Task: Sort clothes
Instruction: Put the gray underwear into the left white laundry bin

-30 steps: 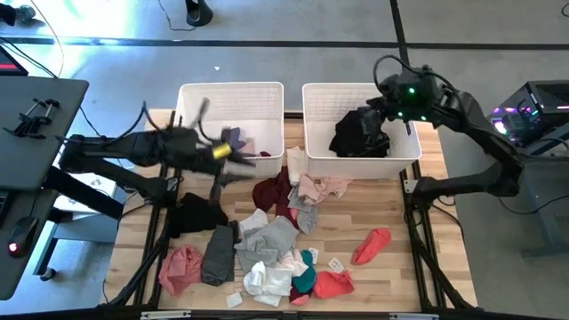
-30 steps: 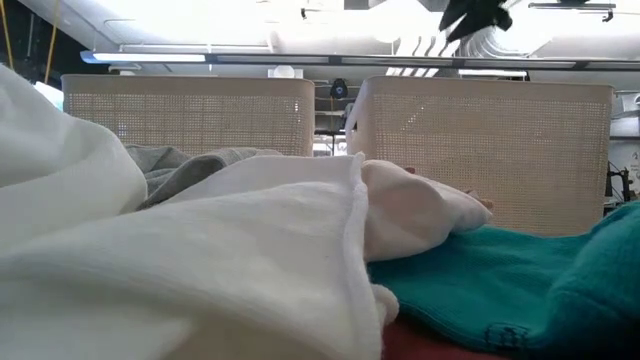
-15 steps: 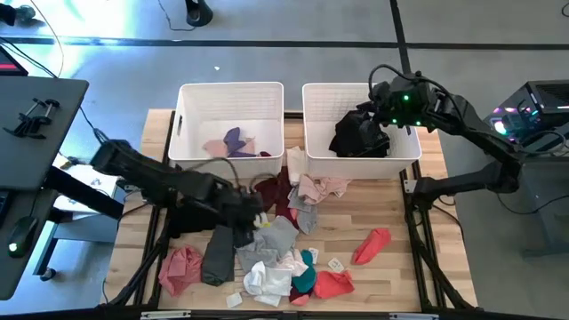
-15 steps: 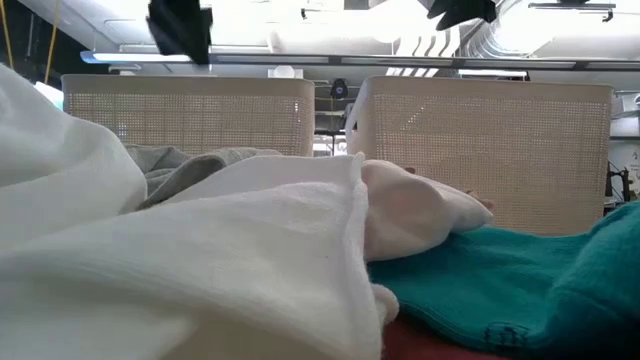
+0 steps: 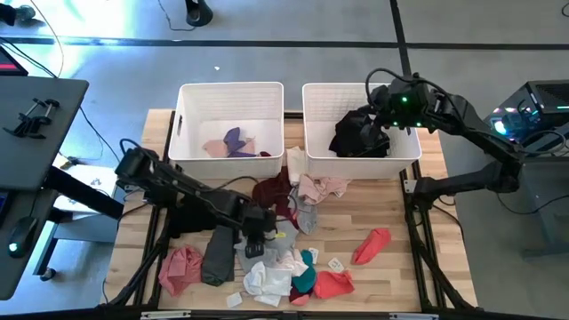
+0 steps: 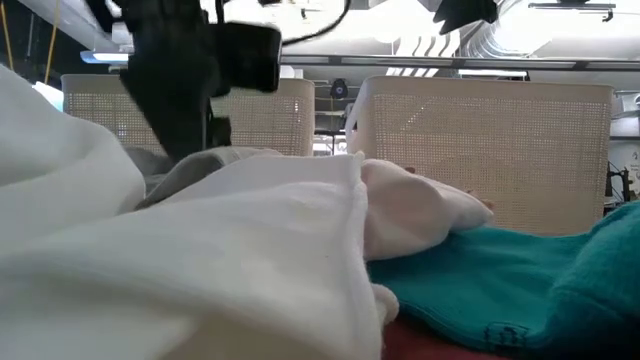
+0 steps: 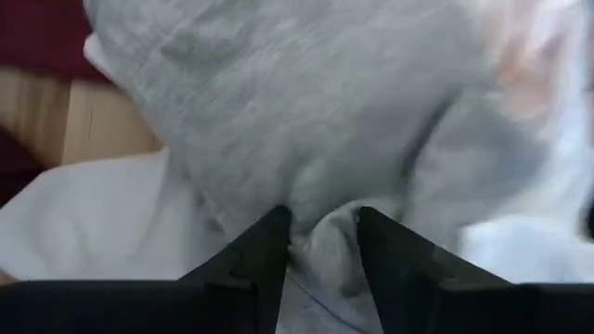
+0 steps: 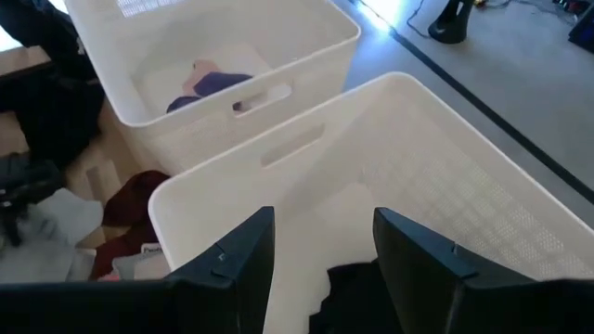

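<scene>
- Reaching into the pile on the table, the left gripper [image 5: 256,244] is down on a light grey garment [image 5: 276,236], its two fingers [image 7: 252,263] parted with a fold of the grey fabric bunched between them; whether they have clamped it yet cannot be told
- Around that spot the loose clothes lie spread over the wooden table [image 5: 400,267]: a maroon piece [image 5: 271,191] near the baskets, a pale pink one [image 5: 318,187] beside it, a black one [image 5: 197,213] under the left arm, a dark grey one [image 5: 218,253] and a pink one [image 5: 180,267] toward the front left, white [image 5: 262,280] and teal [image 5: 305,274] pieces at the front, and two coral ones [image 5: 372,244] to the right
- The left basket [image 5: 231,91] holds a lavender garment [image 5: 233,139] and some pink fabric
- The right gripper [image 8: 320,246] hangs over the right basket [image 5: 311,116] with its fingers spread and holding nothing, just above the black garment [image 5: 357,135] lying inside
- From table height, white cloth [image 6: 180,270] and the teal piece fill the foreground, with the left arm dark behind them
</scene>
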You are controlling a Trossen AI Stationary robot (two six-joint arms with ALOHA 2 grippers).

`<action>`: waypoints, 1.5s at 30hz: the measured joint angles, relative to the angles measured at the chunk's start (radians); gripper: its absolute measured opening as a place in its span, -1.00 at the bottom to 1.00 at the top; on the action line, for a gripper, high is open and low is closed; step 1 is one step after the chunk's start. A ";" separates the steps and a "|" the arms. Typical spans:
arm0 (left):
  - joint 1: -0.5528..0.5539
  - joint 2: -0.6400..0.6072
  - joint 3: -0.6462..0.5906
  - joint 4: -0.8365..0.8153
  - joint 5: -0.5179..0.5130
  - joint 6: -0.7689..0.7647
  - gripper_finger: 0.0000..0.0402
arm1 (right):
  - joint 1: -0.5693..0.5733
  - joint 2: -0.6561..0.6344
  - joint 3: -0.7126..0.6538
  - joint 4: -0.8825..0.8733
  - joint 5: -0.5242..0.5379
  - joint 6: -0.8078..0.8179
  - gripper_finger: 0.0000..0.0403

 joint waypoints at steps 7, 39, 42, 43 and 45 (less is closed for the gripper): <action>0.006 -0.001 -0.001 0.004 0.003 0.011 -0.91 | 0.000 0.000 0.000 0.012 0.000 -0.013 -0.15; 0.272 -0.532 0.388 0.069 -0.806 0.480 -1.00 | -0.004 0.009 -0.001 0.125 0.000 -0.099 -0.15; 0.374 -0.535 0.388 -0.017 -0.804 0.498 -1.00 | -0.004 0.010 -0.001 0.125 0.000 -0.096 -0.15; 0.410 -0.535 0.388 -0.062 -0.790 0.489 -1.00 | -0.004 0.010 -0.001 0.125 0.000 -0.096 -0.15; 0.482 -0.530 0.384 -0.157 -0.750 0.458 -1.00 | -0.004 0.010 -0.001 0.125 0.000 -0.091 -0.15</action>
